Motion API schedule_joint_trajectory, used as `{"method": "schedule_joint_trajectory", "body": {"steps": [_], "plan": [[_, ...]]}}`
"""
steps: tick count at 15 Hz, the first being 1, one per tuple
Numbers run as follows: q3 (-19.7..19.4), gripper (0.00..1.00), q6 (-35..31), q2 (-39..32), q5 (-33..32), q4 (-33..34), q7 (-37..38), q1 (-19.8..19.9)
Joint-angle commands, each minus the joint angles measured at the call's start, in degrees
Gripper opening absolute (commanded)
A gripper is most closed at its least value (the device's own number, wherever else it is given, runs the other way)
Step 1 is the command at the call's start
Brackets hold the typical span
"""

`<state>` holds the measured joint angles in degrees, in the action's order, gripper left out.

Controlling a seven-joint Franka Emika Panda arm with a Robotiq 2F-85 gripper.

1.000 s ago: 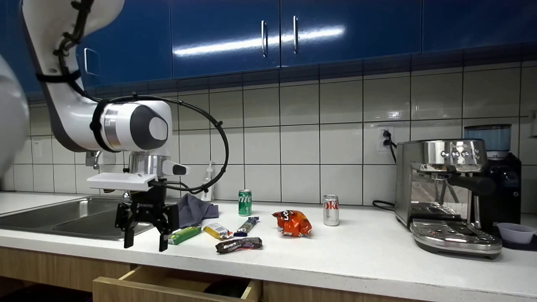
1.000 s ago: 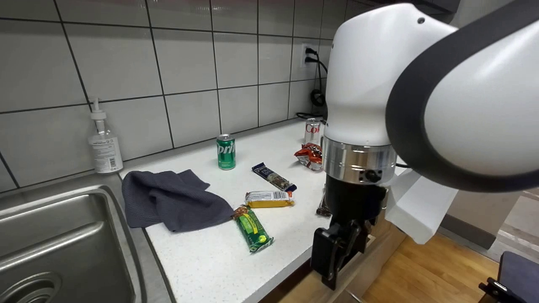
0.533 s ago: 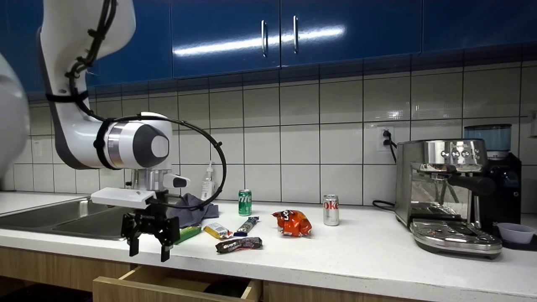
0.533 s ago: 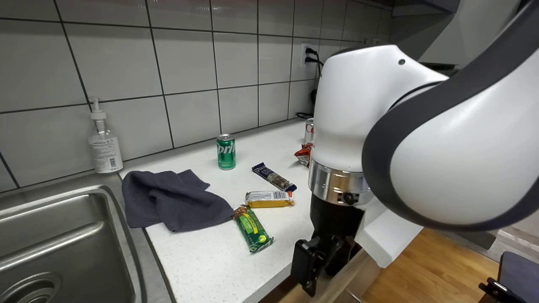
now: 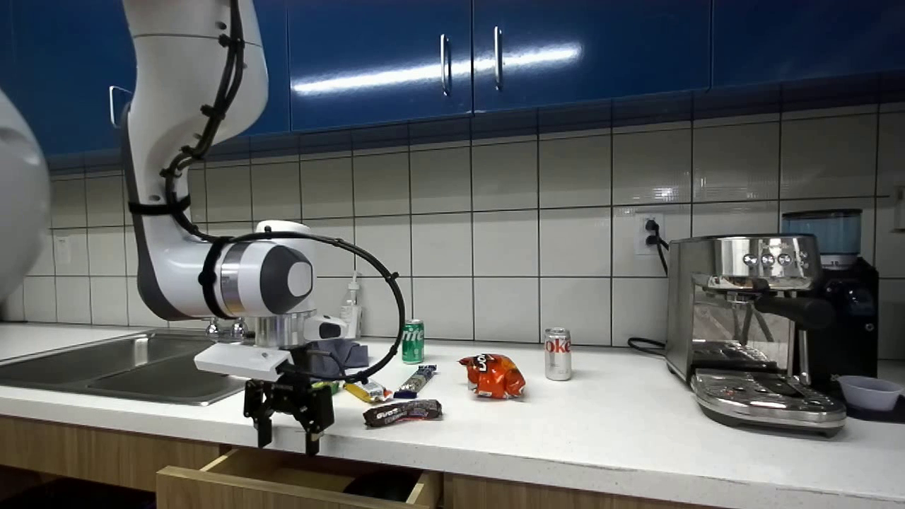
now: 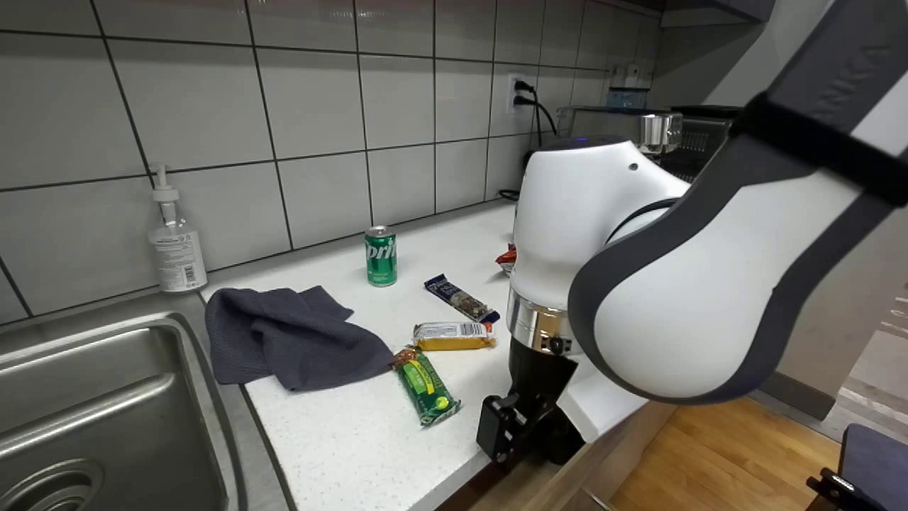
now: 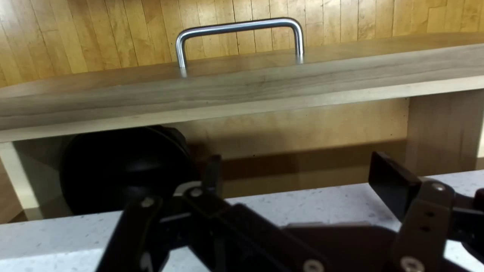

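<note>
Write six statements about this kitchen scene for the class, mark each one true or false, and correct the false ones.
1. The gripper is open. True.
2. A round black object sits in the drawer. True.
3. The drawer is fully shut. False: it stands open.
4. The green can and the silver can both stand upright. True.
5. The gripper is holding the silver can. False: it holds nothing.
6. The green can stands in the drawer. False: it stands on the counter.
</note>
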<state>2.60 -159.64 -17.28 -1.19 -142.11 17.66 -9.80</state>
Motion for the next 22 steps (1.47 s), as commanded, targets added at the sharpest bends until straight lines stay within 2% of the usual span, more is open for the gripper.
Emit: {"method": "schedule_joint_trajectory", "body": {"steps": [1,5,22], "plan": [[-2.4,1.00,-2.4,-3.5,-1.2,2.2,2.3,-1.9],[-3.4,1.00,-3.8,-5.3,-0.4,2.5,1.5,-2.8],[-2.5,1.00,-6.7,-1.2,1.6,-7.7,0.2,-3.0]]}}
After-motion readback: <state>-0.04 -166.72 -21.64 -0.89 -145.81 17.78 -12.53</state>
